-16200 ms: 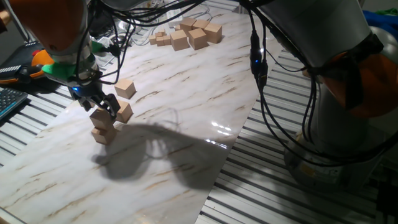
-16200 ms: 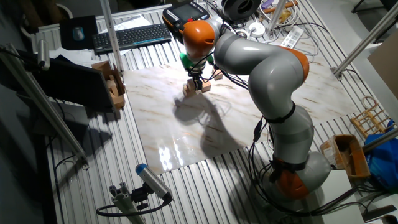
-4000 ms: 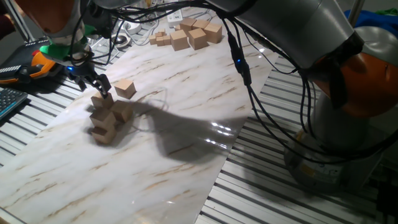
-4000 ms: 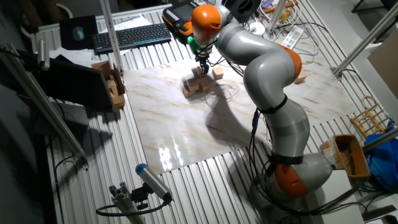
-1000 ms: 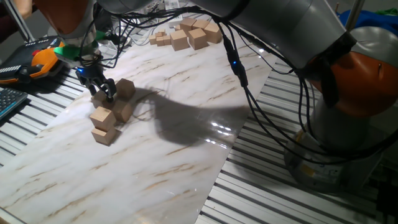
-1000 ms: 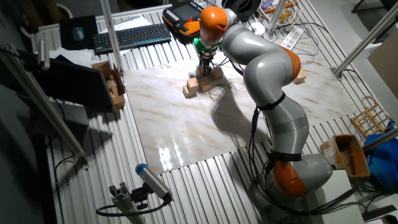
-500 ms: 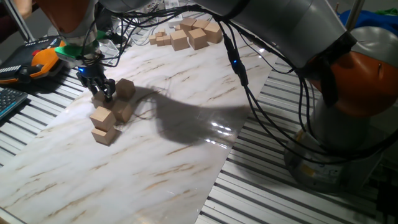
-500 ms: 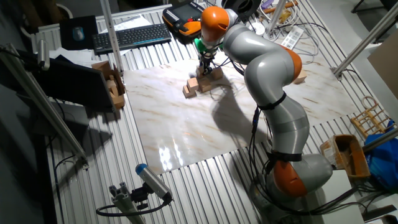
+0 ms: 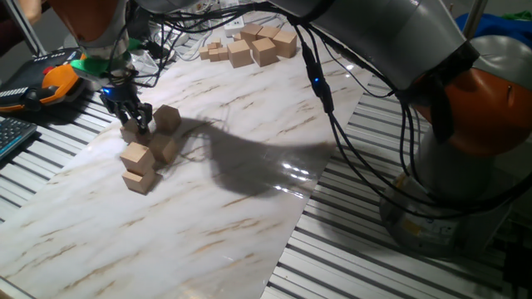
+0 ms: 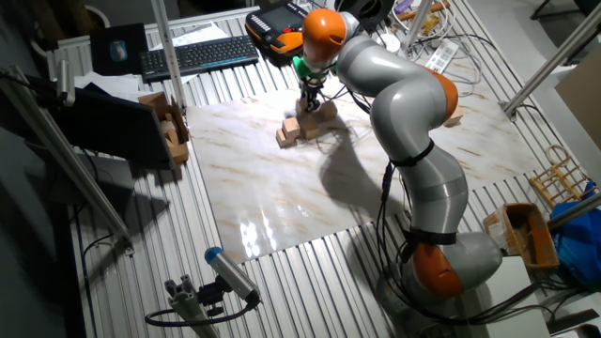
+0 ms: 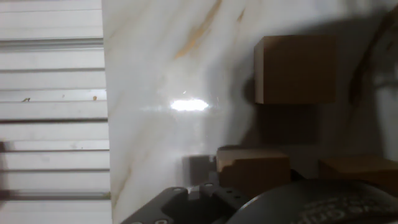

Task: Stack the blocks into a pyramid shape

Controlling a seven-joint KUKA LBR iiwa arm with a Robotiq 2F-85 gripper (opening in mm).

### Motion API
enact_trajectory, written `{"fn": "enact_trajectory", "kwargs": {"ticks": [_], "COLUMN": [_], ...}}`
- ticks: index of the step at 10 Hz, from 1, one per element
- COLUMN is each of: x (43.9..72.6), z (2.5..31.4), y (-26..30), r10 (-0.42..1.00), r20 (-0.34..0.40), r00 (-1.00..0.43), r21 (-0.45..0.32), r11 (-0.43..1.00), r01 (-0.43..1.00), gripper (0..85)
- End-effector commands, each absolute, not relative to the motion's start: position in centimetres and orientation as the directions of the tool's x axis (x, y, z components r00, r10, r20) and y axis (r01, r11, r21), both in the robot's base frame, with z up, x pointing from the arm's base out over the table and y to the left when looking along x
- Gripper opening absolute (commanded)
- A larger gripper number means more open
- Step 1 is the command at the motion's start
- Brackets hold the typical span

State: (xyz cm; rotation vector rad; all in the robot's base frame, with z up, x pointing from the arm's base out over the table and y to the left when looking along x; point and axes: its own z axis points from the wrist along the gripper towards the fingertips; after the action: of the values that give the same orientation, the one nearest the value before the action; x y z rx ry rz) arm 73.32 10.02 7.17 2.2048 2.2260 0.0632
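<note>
My blocks (image 9: 138, 156) look like matt, pale wood; the marble-patterned board (image 9: 249, 124) under them shines glossy and smooth.

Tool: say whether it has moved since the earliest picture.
Yes. The tool has shifted up the board, away from the two-block stack, and is now level with the lone block.

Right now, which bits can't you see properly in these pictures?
- Claw: its tips blend into the blocks in one fixed view, so open or shut is unclear.
- Same block heap in the other fixed view: too small to count.
- Hand view: the nearest block is partly hidden behind the dark claw body.
- Spare blocks in the far corner: too crowded to count.
</note>
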Motion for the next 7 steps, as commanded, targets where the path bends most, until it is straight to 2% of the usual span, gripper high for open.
{"fn": "enact_trajectory", "kwargs": {"ticks": [1,7], "x": [73.3,71.2], "z": [8.3,13.8], "y": [10.2,10.9], "r10": [1.0,0.999], "r20": [0.015,0.004], "r00": [-0.01,-0.047], "r21": [0.033,0.01], "r11": [0.009,0.047], "r01": [0.999,0.999], "gripper": [0.0,0.0]}}
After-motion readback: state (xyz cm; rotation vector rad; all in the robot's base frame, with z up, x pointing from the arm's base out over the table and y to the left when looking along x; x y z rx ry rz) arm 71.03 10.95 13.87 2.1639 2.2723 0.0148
